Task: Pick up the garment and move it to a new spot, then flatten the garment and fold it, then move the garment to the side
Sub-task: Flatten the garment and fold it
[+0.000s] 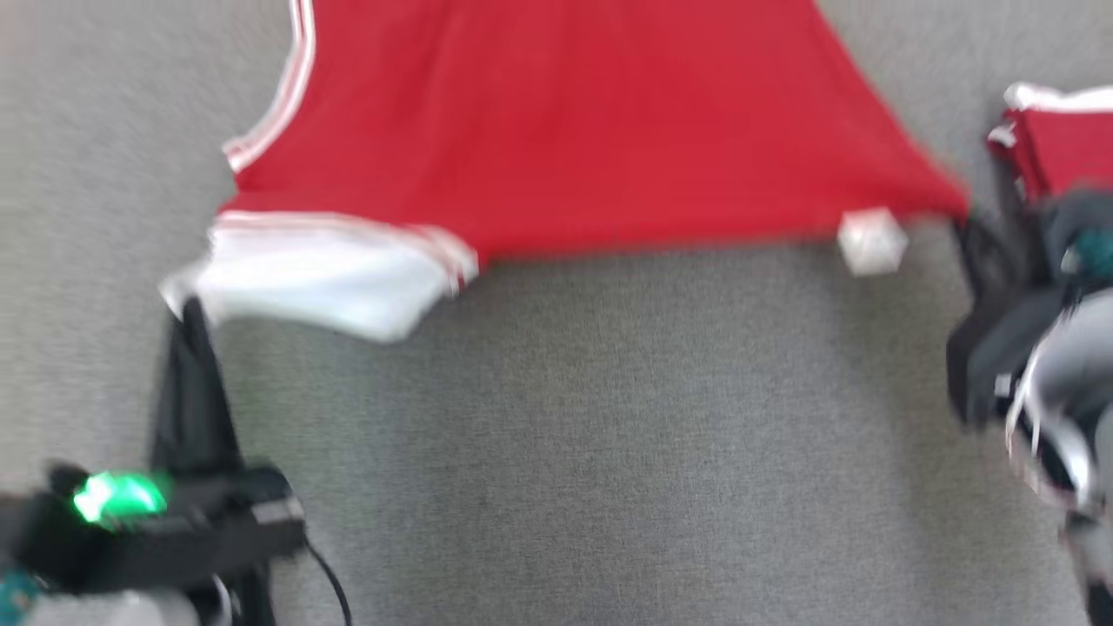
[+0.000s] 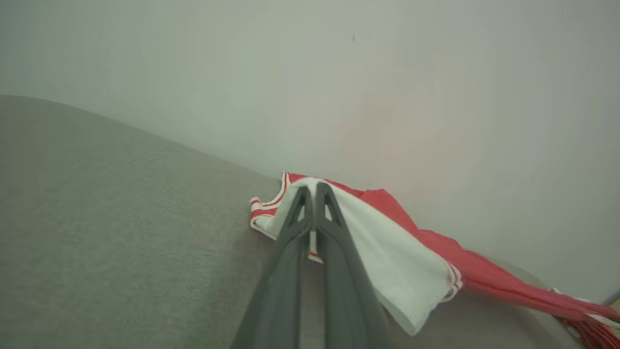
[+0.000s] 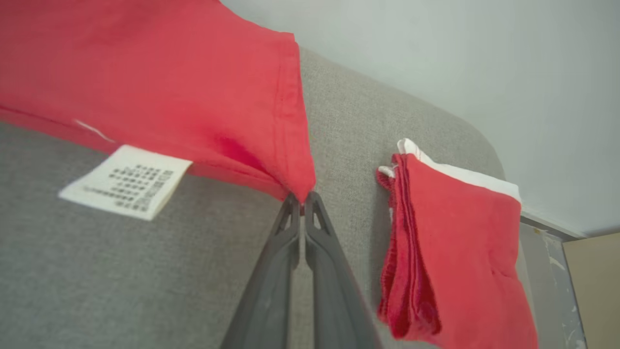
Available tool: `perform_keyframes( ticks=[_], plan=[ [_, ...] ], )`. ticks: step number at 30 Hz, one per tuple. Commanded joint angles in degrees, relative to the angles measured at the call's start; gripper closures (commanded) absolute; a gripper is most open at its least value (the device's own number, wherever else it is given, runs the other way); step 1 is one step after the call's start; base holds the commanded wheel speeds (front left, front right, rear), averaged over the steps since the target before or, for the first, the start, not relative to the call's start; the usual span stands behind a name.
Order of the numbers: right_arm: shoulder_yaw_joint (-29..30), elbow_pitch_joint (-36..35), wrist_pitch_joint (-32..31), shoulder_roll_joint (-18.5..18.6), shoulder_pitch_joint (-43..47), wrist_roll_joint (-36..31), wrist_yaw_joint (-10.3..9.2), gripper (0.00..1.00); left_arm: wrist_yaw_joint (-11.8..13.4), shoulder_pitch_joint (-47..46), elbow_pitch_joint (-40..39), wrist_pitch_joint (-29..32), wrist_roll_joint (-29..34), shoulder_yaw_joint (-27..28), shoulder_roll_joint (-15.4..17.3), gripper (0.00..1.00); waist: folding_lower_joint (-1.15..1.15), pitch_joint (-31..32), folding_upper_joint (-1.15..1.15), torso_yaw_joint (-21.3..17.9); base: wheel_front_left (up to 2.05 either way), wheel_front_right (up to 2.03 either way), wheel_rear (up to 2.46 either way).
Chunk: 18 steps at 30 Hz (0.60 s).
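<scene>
**Two-arm carry of a red sleeveless jersey [image 1: 565,130] over a grey fabric-covered table [image 1: 556,452].**

The left gripper [image 2: 312,191] has its fingers pressed together on the white-lined corner [image 2: 402,276] of the jersey. The right gripper [image 3: 302,196] has its fingers closed on the opposite red corner. The care label [image 3: 126,182] hangs just left of the right fingertips.

The jersey spans from one pair of fingertips to the other, with its near edge pulled fairly taut, and the cloth runs on beyond the fingertips. Whether the far part rests on the table cannot be told.

**Risks, as judged.**
- Each hold takes only a small pinch of cloth at the very tips, so uneven pull between the arms could slip a corner free.
- The white-lined corner is turned over and could set down as a crease.
- A folded red stack [image 3: 460,252] lies just right of the right fingers, so a rightward swing could drag it.

**Open room.** Bare table lies below and behind both pairs of fingers. The table's rounded edge and a pale wall [image 2: 339,72] lie ahead of the left fingers.
</scene>
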<state>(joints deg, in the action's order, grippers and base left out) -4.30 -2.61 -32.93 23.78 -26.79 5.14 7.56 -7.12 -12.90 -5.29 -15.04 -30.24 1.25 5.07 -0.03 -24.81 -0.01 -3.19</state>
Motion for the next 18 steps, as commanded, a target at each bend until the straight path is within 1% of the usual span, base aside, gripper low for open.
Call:
perform_keyframes(
  ticks=[1,3,5,7,8,11,15,18],
  plan=[
    [0.7,-2.2,-2.4,-0.4,3.7,0.9,-0.16,1.0,-0.2,2.9,0.8,-0.2,-0.2,-0.3,-0.7,1.0,0.03,6.5,0.01,1.7,0.0,0.0,0.0],
    [1.2,-4.7,-5.7,-0.3,7.7,1.4,-0.17,1.0,-0.3,6.1,2.1,-0.2,-2.0,-0.4,-1.3,1.0,0.03,8.2,0.01,2.1,0.0,0.0,0.0],
    [1.6,-5.8,-7.0,-0.5,9.4,1.7,-0.16,1.0,-0.3,7.5,2.8,-0.2,-3.2,-0.8,-1.6,1.0,0.03,9.0,0.01,2.4,0.0,0.0,0.0],
    [2.0,-7.2,-9.3,-1.0,12.8,2.3,-0.16,1.0,-0.3,9.7,4.4,-0.2,-4.6,-2.2,-1.9,1.0,0.03,10.5,0.01,3.1,0.0,0.0,0.0],
    [2.7,-8.2,-11.4,-1.3,15.8,2.7,-0.16,1.0,-0.3,11.6,6.1,0.1,-5.6,-3.6,-2.0,1.0,0.03,11.7,0.01,3.8,0.0,0.0,0.0],
    [3.2,-9.5,-13.8,-2.2,19.1,3.9,-0.16,1.0,-0.1,13.5,8.0,0.7,-6.8,-4.7,-2.0,1.0,0.03,12.8,0.01,4.5,0.0,0.0,0.0],
    [3.9,-11.9,-17.4,-3.5,23.0,4.2,-0.16,1.0,0.1,16.2,9.2,3.3,-7.9,-6.0,-2.0,1.0,0.03,13.8,0.01,5.4,0.0,0.0,0.0],
    [5.7,-13.2,-19.4,-4.5,25.5,4.3,-0.16,1.0,0.1,18.9,9.5,7.3,-11.4,-6.7,-2.0,1.0,0.03,14.1,0.01,6.0,0.0,0.0,0.0]
  ],
)
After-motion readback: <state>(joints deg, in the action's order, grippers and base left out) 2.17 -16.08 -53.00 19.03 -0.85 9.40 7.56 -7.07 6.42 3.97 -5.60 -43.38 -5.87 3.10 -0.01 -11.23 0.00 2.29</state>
